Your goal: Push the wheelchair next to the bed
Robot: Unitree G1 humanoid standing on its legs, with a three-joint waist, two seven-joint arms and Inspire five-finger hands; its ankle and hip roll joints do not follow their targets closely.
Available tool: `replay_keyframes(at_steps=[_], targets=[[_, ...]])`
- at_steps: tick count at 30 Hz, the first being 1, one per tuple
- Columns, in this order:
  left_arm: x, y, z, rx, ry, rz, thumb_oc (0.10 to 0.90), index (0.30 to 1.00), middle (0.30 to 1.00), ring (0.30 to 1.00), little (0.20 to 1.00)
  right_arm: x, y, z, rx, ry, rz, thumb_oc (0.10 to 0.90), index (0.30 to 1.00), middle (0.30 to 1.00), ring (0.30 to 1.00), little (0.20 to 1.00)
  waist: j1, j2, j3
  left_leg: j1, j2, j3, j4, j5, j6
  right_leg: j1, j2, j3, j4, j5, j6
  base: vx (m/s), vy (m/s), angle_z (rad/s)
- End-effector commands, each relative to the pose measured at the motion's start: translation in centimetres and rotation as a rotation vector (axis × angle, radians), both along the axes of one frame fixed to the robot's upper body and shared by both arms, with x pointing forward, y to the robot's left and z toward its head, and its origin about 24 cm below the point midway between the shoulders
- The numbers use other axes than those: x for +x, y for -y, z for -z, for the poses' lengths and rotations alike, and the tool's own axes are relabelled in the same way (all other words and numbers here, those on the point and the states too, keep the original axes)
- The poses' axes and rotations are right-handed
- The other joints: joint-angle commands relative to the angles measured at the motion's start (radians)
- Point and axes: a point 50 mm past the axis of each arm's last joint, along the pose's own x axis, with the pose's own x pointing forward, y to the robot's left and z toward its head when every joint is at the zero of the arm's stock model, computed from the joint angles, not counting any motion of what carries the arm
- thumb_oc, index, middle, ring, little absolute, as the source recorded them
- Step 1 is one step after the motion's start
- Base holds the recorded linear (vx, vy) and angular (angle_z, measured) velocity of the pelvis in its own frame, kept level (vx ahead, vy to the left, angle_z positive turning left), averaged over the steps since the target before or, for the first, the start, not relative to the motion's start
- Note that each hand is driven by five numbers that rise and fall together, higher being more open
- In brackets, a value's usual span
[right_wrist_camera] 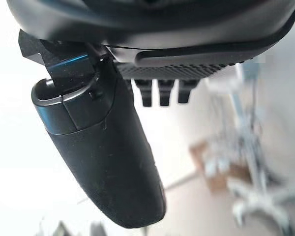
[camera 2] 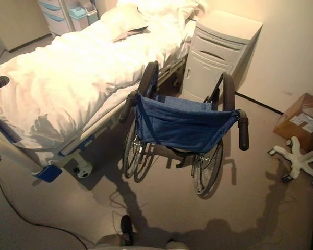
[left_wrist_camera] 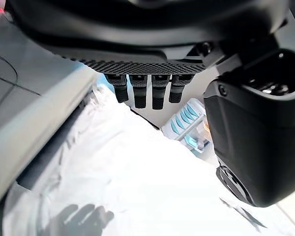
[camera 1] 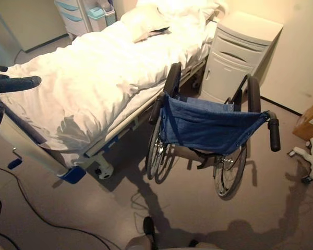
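Wheelchair (camera 1: 208, 130): rolls freely, slung seat soft; push the stiff handles (camera 1: 274, 135), well ahead of both hands.
Left hand (left_wrist_camera: 147, 91): fingers straight, empty.
Right hand (right_wrist_camera: 160, 91): fingers straight, empty.
Bed (camera 1: 88, 78): just beside the chair.

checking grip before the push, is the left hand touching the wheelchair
Apart. In the left eye view the left hand hangs over the bed, far from the wheelchair.

The left hand (camera 1: 13, 84) reaches in at nine o'clock with fingers straight and empty. In its wrist view the right hand (right_wrist_camera: 103, 162) hangs relaxed, holding nothing.
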Motion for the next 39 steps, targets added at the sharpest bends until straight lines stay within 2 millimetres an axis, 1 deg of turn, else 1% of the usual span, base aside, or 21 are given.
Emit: replay_keyframes(at_steps=[1, 6, 7, 9, 10, 11, 13, 17, 19, 20, 21, 25, 26, 27, 28, 30, 31, 33, 34, 37, 39], targets=[[-1.1, -0.2, -4.4, 0.02, 0.237, 0.039, 0.8, 0.9, 0.9, 0.9, 0.9, -0.7, -0.8, -1.9, -0.133, 0.073, -0.013, 0.8, 0.9, 0.9, 0.9, 0.9, -0.005, 0.036, -0.138, 0.159, -0.029, 0.073, 0.003, -0.222, -0.039, -0.11, 0.061, 0.018, 0.068, 0.027, -0.035, 0.01, -0.016, -0.09], [-1.5, -0.3, -2.8, -0.097, 0.39, 0.07, 0.8, 0.9, 0.9, 0.9, 0.9, -0.3, -0.4, 0.7, 0.109, 0.327, -0.067, 0.8, 0.9, 0.9, 0.9, 0.9, -0.022, 0.052, -0.14, 0.165, -0.026, 0.073, 0.003, -0.231, -0.038, -0.107, 0.064, 0.023, 0.074, 0.015, -0.042, 0.03, -0.016, 0.0], [-2.1, -0.5, -0.8, -0.132, 0.444, 0.067, 0.8, 0.9, 0.9, 0.9, 0.9, -0.6, 0.8, 3.7, 0.202, 0.45, -0.042, 0.8, 0.9, 0.9, 0.9, 0.9, -0.027, 0.055, -0.139, 0.166, -0.025, 0.071, 0.003, -0.237, -0.037, -0.106, 0.065, 0.026, 0.073, 0.01, -0.043, 0.0, 0.0, 0.0], [-2.6, -0.5, 1.2, -0.156, 0.492, 0.052, 0.8, 0.9, 0.9, 0.9, 0.9, -1.8, 2.1, 6.8, 0.238, 0.549, 0.015, 0.8, 0.9, 0.9, 0.9, 0.9, -0.022, 0.049, -0.137, 0.166, -0.026, 0.065, 0.003, -0.243, -0.036, -0.107, 0.065, 0.028, 0.073, 0.007, -0.043, 0.02, -0.01, -0.01], [-3.4, -0.2, 3.9, -0.192, 0.563, 0.026, 0.8, 0.9, 0.9, 0.9, 0.9, -3.3, 2.9, 10.9, 0.298, 0.636, 0.081, 0.8, 0.9, 0.9, 0.9, 0.9, -0.011, 0.047, -0.133, 0.164, -0.027, 0.059, 0.003, -0.248, -0.033, -0.109, 0.066, 0.034, 0.072, 0.003, -0.043, 0.0, 0.0, 0.0], [-3.7, -0.1, 4.7, -0.202, 0.575, 0.013, 0.8, 0.9, 0.9, 0.9, 0.9, -3.7, 3.0, 12.1, 0.327, 0.667, 0.106, 0.8, 0.9, 0.9, 0.9, 0.9, -0.008, 0.048, -0.132, 0.164, -0.028, 0.058, 0.003, -0.249, -0.032, -0.11, 0.066, 0.035, 0.072, 0.002, -0.043, 0.0, 0.0, 0.0], [-7.1, -0.1, 10.1, -0.244, 0.707, -0.15, 0.8, 0.9, 0.9, 0.9, 0.9, -6.9, 3.7, 19.8, 0.455, 0.779, 0.287, 0.8, 0.9, 0.9, 0.9, 0.9, -0.001, 0.051, -0.121, 0.163, -0.03, 0.049, 0.003, -0.257, -0.028, -0.117, 0.064, 0.04, 0.076, -0.002, -0.041, 0.01, -0.006, -0.02], [-10.9, -0.5, 14.6, -0.308, 0.849, -0.419, 0.8, 0.9, 0.9, 0.9, 0.9, -10.1, 3.6, 26.4, 0.507, 0.79, 0.484, 0.8, 0.9, 0.9, 0.9, 0.9, 0.006, 0.05, -0.117, 0.16, -0.035, 0.039, 0.003, -0.259, -0.026, -0.12, 0.061, 0.032, 0.071, 0.0, -0.038, 0.0, -0.005, 0.01], [-14.1, -1.0, 16.8, -0.252, 0.897, -0.619, 0.8, 0.9, 0.9, 0.9, 0.9, -11.5, 2.6, 29.9, 0.52, 0.766, 0.59, 0.8, 0.9, 0.9, 0.9, 0.9, 0.007, 0.051, -0.114, 0.157, -0.035, 0.039, 0.003, -0.256, -0.028, -0.122, 0.059, 0.028, 0.067, 0.001, -0.038, -0.01, -0.013, -0.04], [-17.2, -1.7, 18.7, -0.188, 0.875, -0.827, 0.8, 0.9, 0.9, 0.9, 0.9, -12.8, 1.4, 33.3, 0.564, 0.711, 0.709, 0.8, 0.9, 0.9, 0.9, 0.9, 0.009, 0.053, -0.11, 0.153, -0.035, 0.039, 0.003, -0.252, -0.031, -0.125, 0.058, 0.024, 0.066, 0.001, -0.039, -0.01, -0.022, -0.08], [-17.6, -1.8, 18.9, -0.173, 0.866, -0.853, 0.8, 0.9, 0.9, 0.9, 0.9, -12.9, 1.2, 33.7, 0.571, 0.703, 0.724, 0.8, 0.9, 0.9, 0.9, 0.9, 0.008, 0.052, -0.111, 0.153, -0.035, 0.04, 0.003, -0.252, -0.031, -0.125, 0.058, 0.023, 0.066, 0.001, -0.039, -0.01, -0.026, -0.06], [-21.3, -2.1, 22.9, -0.12, 0.677, -1.107, 0.8, 0.9, 0.9, 0.9, 0.9, -15.9, -1.3, 39.8, 0.667, 0.57, 0.886, 0.8, 0.9, 0.9, 0.9, 0.9, 0.003, 0.059, -0.108, 0.15, -0.033, 0.049, 0.003, -0.252, -0.037, -0.126, 0.056, 0.009, 0.066, -0.003, -0.044, 0.0, -0.009, 0.0], [-22.8, -1.7, 25.2, -0.149, 0.557, -1.186, 0.8, 0.9, 0.9, 0.9, 0.9, -17.4, -2.3, 42.2, 0.719, 0.495, 0.929, 0.8, 0.9, 0.9, 0.9, 0.9, 0.005, 0.063, -0.107, 0.15, -0.032, 0.05, 0.003, -0.253, -0.038, -0.126, 0.056, 0.006, 0.067, -0.007, -0.046, -0.01, -0.009, 0.03], [-23.1, -1.5, 25.7, -0.165, 0.536, -1.197, 0.8, 0.9, 0.9, 0.9, 0.9, -17.7, -2.6, 42.6, 0.727, 0.483, 0.93, 0.8, 0.9, 0.9, 0.9, 0.9, 0.005, 0.064, -0.107, 0.15, -0.032, 0.049, 0.003, -0.253, -0.038, -0.126, 0.056, 0.006, 0.068, -0.008, -0.046, -0.01, -0.02, 0.06], [-24.5, -0.3, 28.8, -0.28, 0.379, -1.233, 0.8, 0.9, 0.9, 0.9, 0.9, -18.6, -4.4, 44.9, 0.806, 0.367, 0.942, 0.8, 0.9, 0.9, 0.9, 0.9, 0.008, 0.067, -0.106, 0.15, -0.031, 0.048, 0.003, -0.254, -0.038, -0.125, 0.057, 0.003, 0.069, -0.012, -0.049, -0.01, -0.024, 0.09], [-25.5, 1.0, 31.3, -0.37, 0.24, -1.213, 0.8, 0.9, 0.9, 0.9, 0.9, -19.2, -5.6, 46.3, 0.858, 0.283, 0.926, 0.8, 0.9, 0.9, 0.9, 0.9, 0.01, 0.069, -0.103, 0.149, -0.03, 0.045, 0.004, -0.253, -0.039, -0.125, 0.057, 0.001, 0.072, -0.016, -0.05, -0.02, -0.031, 0.09], [-26.1, 3.5, 34.7, -0.554, 0.033, -1.114, 0.8, 0.9, 0.9, 0.9, 0.9, -19.5, -7.6, 48.0, 0.939, 0.153, 0.885, 0.8, 0.9, 0.9, 0.9, 0.9, 0.011, 0.07, -0.099, 0.147, -0.028, 0.044, 0.006, -0.25, -0.039, -0.127, 0.058, -0.002, 0.077, -0.019, -0.053, -0.03, -0.037, 0.08], [-26.4, 5.2, 36.4, -0.644, -0.12, -1.042, 0.8, 0.9, 0.9, 0.9, 0.9, -19.5, -8.7, 48.7, 0.971, 0.06, 0.823, 0.8, 0.9, 0.9, 0.9, 0.9, 0.012, 0.072, -0.096, 0.145, -0.027, 0.043, 0.006, -0.249, -0.038, -0.129, 0.058, -0.004, 0.08, -0.019, -0.055, -0.04, -0.027, 0.13], [-26.9, 8.6, 39.0, -0.782, -0.342, -0.849, 0.8, 0.9, 0.9, 0.9, 0.9, -19.4, -10.7, 49.8, 1.005, -0.086, 0.721, 0.8, 0.9, 0.9, 0.9, 0.9, 0.011, 0.076, -0.087, 0.14, -0.026, 0.043, 0.009, -0.246, -0.035, -0.136, 0.055, -0.005, 0.087, -0.019, -0.056, -0.07, -0.008, 0.23], [-26.3, 11.3, 40.4, -0.887, -0.526, -0.633, 0.8, 0.9, 0.9, 0.9, 0.9, -18.8, -12.7, 50.8, 1.03, -0.308, 0.507, 0.8, 0.9, 0.9, 0.9, 0.9, 0.012, 0.084, -0.078, 0.134, -0.026, 0.044, 0.014, -0.243, -0.032, -0.144, 0.05, -0.01, 0.099, -0.019, -0.057, -0.06, 0.004, 0.11], [-24.5, 14.3, 41.4, -0.949, -0.686, -0.367, 0.8, 0.9, 0.9, 0.9, 0.9, -16.8, -15.1, 51.2, 1.003, -0.469, 0.258, 0.8, 0.9, 0.9, 0.9, 0.9, 0.019, 0.087, -0.069, 0.13, -0.026, 0.042, 0.02, -0.24, -0.03, -0.147, 0.044, -0.018, 0.107, -0.018, -0.059, -0.06, -0.022, 0.01]])
